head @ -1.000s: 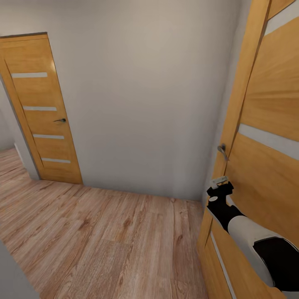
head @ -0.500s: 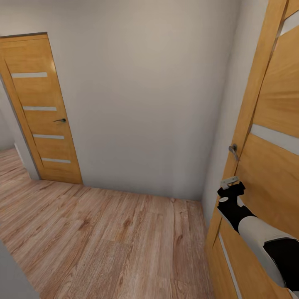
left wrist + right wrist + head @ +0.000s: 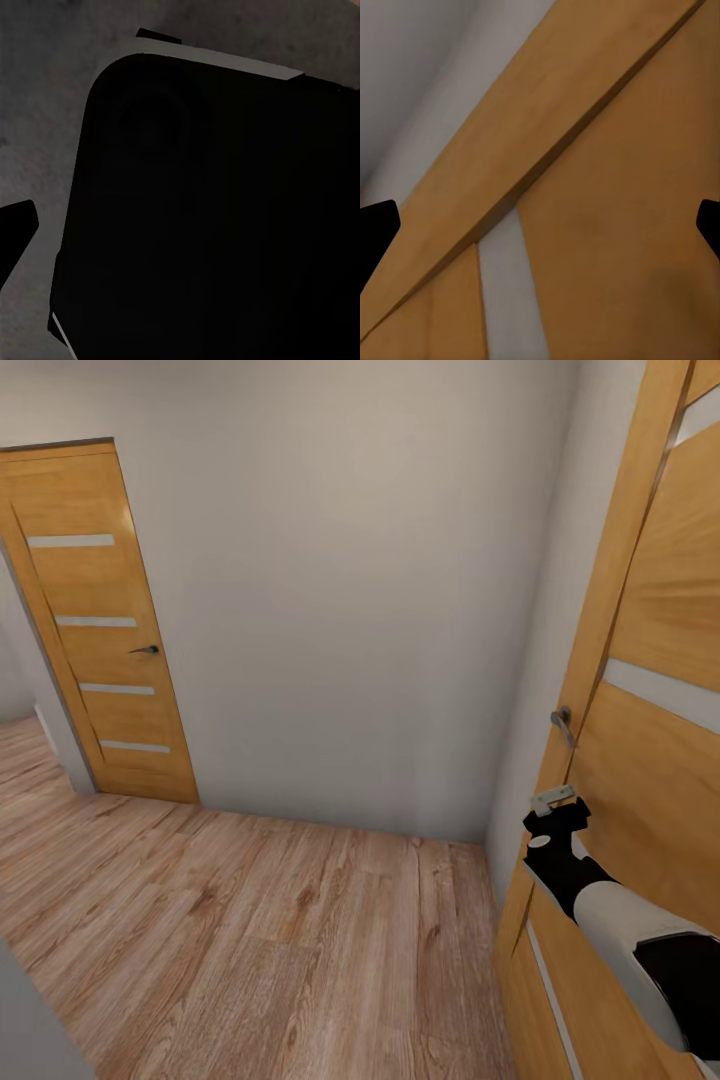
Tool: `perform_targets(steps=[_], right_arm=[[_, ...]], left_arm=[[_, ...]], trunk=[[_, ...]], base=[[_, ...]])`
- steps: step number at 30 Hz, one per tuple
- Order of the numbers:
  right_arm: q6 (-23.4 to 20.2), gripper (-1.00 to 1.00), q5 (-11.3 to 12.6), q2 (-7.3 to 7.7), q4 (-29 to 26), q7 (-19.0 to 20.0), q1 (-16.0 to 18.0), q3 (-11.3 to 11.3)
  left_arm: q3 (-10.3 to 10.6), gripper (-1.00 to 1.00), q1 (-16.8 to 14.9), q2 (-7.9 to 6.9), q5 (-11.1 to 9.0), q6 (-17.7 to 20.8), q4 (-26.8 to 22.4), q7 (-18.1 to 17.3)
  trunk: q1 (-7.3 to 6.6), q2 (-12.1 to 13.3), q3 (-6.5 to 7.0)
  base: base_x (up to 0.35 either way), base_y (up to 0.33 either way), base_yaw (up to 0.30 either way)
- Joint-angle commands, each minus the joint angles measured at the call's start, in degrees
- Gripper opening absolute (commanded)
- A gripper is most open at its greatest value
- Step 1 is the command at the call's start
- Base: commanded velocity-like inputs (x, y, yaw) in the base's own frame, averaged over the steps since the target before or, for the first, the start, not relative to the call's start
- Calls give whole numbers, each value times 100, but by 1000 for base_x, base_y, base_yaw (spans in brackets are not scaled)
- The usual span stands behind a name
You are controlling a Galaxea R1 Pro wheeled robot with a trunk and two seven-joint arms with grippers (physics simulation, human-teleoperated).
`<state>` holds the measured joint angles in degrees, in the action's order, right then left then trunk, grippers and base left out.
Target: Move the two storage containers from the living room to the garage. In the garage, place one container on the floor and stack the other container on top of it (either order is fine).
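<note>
Right pincer (image 3: 553, 807) sits against the near wooden door (image 3: 650, 760), just below its metal handle (image 3: 562, 724). Right wrist view has the finger tips (image 3: 376, 232) at opposite edges, so it's spread wide, nothing between them but door panel. Left pincer: can't tell its state, its view is dark and blocked. Beyond: pale plank floor (image 3: 250, 930), grey wall (image 3: 340, 590), second door (image 3: 95, 630) far left. No containers in sight.

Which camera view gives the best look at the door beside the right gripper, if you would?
The head view: the near door shows with its handle and pale stripes, the right gripper against it. The right wrist view gives a close-up of its wood; the left wrist view shows dark shapes.
</note>
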<state>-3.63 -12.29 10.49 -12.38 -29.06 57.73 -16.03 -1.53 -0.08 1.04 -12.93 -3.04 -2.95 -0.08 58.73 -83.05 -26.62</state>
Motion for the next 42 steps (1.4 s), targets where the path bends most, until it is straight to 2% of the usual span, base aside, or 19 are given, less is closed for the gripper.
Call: perform_targets(steps=[1, 5, 12, 16, 22, 24, 25, 26, 27, 29, 30, 32, 36, 42], right_arm=[[-44, 100, -11, 361, 7, -32, 2, 187], [-42, 100, -15, 423, 7, -24, 2, 352], [-40, 100, -16, 498, 8, -7, 2, 415], [-41, 100, -16, 502, 8, 7, 2, 422], [-89, 100, -24, 407, 5, 29, 2, 413], [-100, 100, -24, 306, 8, 44, 2, 411], [-104, 100, -24, 122, 11, 64, 2, 405], [-106, 100, -25, 11, 14, 77, 2, 402], [-106, 100, -26, -218, 25, 112, 2, 398], [-105, 100, -27, -442, 57, 158, 2, 395], [-93, 100, -31, -635, 136, 210, 2, 392], [-69, 100, -40, -827, 315, 279, 2, 387], [-45, 100, -53, -970, 565, 392, 2, 387], [-35, 100, -26, -1007, 712, 802, -6, 402]], left_arm=[[-14, 100, 0, 1, -26, -12, -4, -1], [-14, 100, 0, 1, -26, -12, -4, -1], [-14, 100, 0, 1, -26, -12, -4, -1], [-14, 100, 0, 1, -26, -12, -4, -1], [-14, 100, 0, 1, -26, -11, -4, -1], [-14, 100, 0, 1, -26, -11, -4, -1], [-14, 100, 0, 1, -26, -11, -4, -1], [-14, 100, 0, 1, -26, -12, -4, -1], [-12, 100, -1, 1, -26, -12, -4, -1], [-11, 100, -1, 1, -26, -12, -4, -1], [-9, 100, 1, 1, -26, -12, -4, -1], [-11, 100, 0, 1, -26, -12, -4, -1], [-13, 100, 0, 1, -26, -12, -4, -1], [-14, 100, -1, 1, -26, -12, -4, -1]], trunk=[[0, -2, -6], [0, -2, -6], [0, -2, -6], [0, -2, -6], [0, -2, -6], [0, -2, -6], [0, -2, -6], [0, -2, -6], [0, -2, -6], [0, -2, -6], [0, -2, -6], [0, -2, -6], [0, -2, -6], [0, -2, -6]], base=[[0, 0, 0], [0, 0, 0], [0, 0, 0], [0, 0, 0], [0, 0, 0], [0, 0, 0], [0, 0, 0], [0, 0, 0], [0, 0, 0], [0, 0, 0], [0, 0, 0], [0, 0, 0], [0, 0, 0], [0, 0, 0]])
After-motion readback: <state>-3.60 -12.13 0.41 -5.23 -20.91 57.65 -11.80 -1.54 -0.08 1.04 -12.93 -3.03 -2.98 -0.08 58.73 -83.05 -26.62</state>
